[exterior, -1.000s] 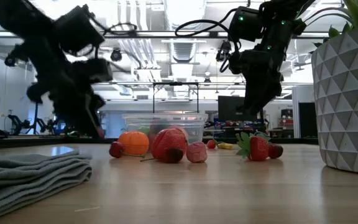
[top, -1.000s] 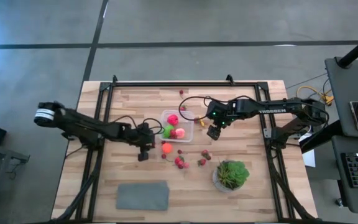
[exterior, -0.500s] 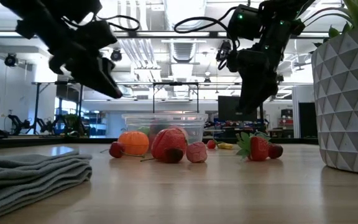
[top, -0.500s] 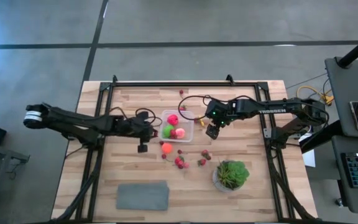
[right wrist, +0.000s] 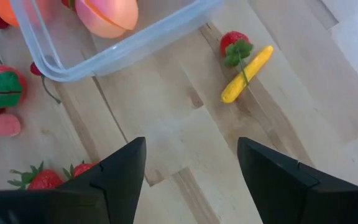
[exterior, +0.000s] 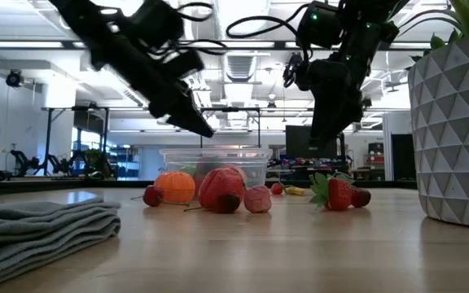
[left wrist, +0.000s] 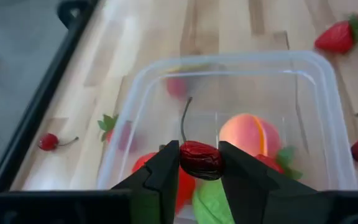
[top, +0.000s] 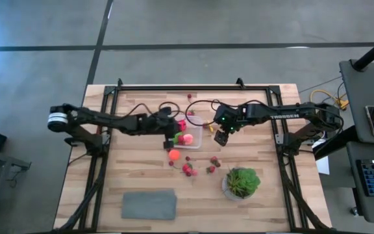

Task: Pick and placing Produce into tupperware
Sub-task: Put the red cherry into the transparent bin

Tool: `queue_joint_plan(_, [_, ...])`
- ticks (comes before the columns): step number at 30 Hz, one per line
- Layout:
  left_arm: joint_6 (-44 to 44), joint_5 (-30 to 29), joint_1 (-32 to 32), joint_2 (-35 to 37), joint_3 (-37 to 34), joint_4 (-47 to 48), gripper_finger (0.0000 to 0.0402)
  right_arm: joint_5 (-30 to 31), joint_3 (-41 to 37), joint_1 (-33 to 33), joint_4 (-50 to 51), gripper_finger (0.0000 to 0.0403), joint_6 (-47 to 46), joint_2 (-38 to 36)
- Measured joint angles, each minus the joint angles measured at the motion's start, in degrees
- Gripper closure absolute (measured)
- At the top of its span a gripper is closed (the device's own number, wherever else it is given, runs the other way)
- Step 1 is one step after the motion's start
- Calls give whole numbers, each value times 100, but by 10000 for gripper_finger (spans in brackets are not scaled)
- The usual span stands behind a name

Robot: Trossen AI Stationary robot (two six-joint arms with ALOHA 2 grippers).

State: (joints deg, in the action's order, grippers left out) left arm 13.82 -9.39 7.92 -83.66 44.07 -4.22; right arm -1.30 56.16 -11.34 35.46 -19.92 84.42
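The clear tupperware [top: 194, 138] stands mid-table and holds a pink-peach piece [left wrist: 247, 134], a red piece and a lime-green piece. My left gripper [top: 172, 138] hangs above the box's left side, shut on a small dark red cherry [left wrist: 201, 160]. My right gripper [top: 221, 138] is open and empty, in the air just right of the box; in its wrist view [right wrist: 191, 180] the box's corner shows ahead. An orange piece [top: 174, 155] and several strawberries [top: 188, 170] lie on the table near the box's front. My left gripper pinches the cherry's round body [left wrist: 199, 167] between its two fingertips [left wrist: 166, 174]. The fingers slant down from the table's left. The cherry is lifted clear above the open box, and its thin stem [left wrist: 184, 118] points away from the fingers.
A leafy plant in a white pot [top: 241, 182] stands at the front right. A grey folded mat [top: 149, 205] lies at the front left. A small yellow piece [right wrist: 246, 74] and a strawberry [right wrist: 234, 43] lie right of the box. A cherry [left wrist: 48, 142] lies beyond the box.
My left gripper has risen from the table left of the orange piece and gone toward the table's right and far edges, to above the tupperware's left side. My right gripper has kept still.
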Motion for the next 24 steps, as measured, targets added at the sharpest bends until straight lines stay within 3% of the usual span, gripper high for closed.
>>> queue_joint_plan(4, [-196, -40, 21, -428, 580, 385, 278, 342, 48, 52, 3, 158, 0, -70])
queue_joint_plan(10, [-644, -294, 76, -708, 857, 538, 225, 1020, 92, 99, 15, 158, 23, -401])
queue_joint_plan(16, [-801, -1067, 74, -378, 927, 1702, 180, 1802, 87, 95, 200, 158, 0, -864])
queue_joint_plan(20, [-1562, -1253, 76, 23, 949, 2173, 176, 2368, 87, 82, 244, 158, -205, -1141])
queue_joint_plan(24, [-2385, -1414, 85, 456, 926, 2498, 176, 2551, 85, -7, 334, 158, -480, -1345])
